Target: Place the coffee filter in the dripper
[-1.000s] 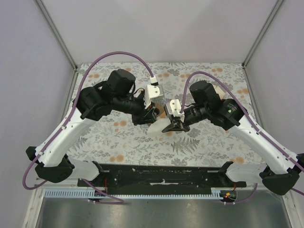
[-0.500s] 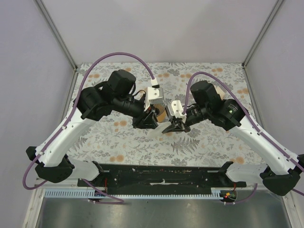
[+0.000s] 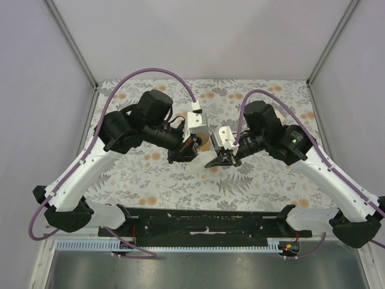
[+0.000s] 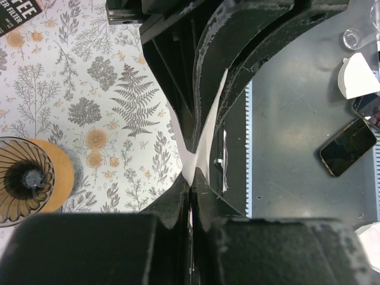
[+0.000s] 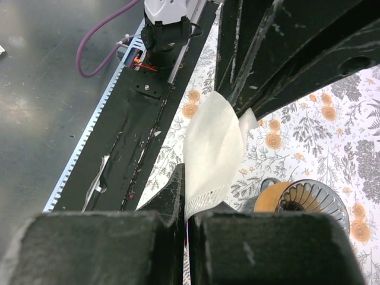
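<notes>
Above the table, I had the filter-opening step in hand. The left pincer and the right pincer were each clenched on the paper, tip to tip. The dripper stood on the table just beside them (mouth up, nothing in it). The coffee filter hung flat between both pincers. The next move, I judged, called for spreading it open and lowering it point-first into the dripper.

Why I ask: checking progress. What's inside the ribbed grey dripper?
The see-through grey ribbed dripper shows only bare ribs and a centre hole; its lower edge is covered by the left gripper. The white paper coffee filter is outside, pinched by that gripper and the right gripper.
</notes>
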Robot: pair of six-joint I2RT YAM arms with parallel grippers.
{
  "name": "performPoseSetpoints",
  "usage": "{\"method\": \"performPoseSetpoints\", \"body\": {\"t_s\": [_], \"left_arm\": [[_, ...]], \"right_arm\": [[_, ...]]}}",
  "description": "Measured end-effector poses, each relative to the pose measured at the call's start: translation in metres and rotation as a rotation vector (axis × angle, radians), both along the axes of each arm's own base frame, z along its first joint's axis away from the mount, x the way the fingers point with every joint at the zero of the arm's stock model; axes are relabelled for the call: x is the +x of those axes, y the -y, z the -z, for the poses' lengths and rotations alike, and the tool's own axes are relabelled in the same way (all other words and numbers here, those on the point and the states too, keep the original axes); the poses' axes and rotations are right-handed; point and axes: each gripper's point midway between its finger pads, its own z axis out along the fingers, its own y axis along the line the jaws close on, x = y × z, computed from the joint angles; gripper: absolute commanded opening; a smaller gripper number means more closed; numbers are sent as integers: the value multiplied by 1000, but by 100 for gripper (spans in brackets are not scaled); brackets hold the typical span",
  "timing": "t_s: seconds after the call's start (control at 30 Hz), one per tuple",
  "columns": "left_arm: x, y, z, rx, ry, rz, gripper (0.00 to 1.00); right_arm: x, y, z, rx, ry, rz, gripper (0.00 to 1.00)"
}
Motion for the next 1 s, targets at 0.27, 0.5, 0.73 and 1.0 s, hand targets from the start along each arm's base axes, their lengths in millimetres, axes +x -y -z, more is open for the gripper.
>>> {"method": "performPoseSetpoints", "body": {"t_s": [0.27, 0.5, 0.73, 1.0], "left_arm": [[18, -7, 1, 27, 71, -99, 2], [80, -30, 4, 126, 252, -417, 2], [129, -61, -12, 162, 382, -752, 2], [147, -74, -23, 104, 346, -968, 2]], "right_arm": [[27, -6, -9, 25, 40, 116, 63], [101, -4, -13, 62, 57, 520, 75], [133, -8, -31, 267, -62, 774, 73], [123, -74, -48, 427, -189, 753, 67]]}}
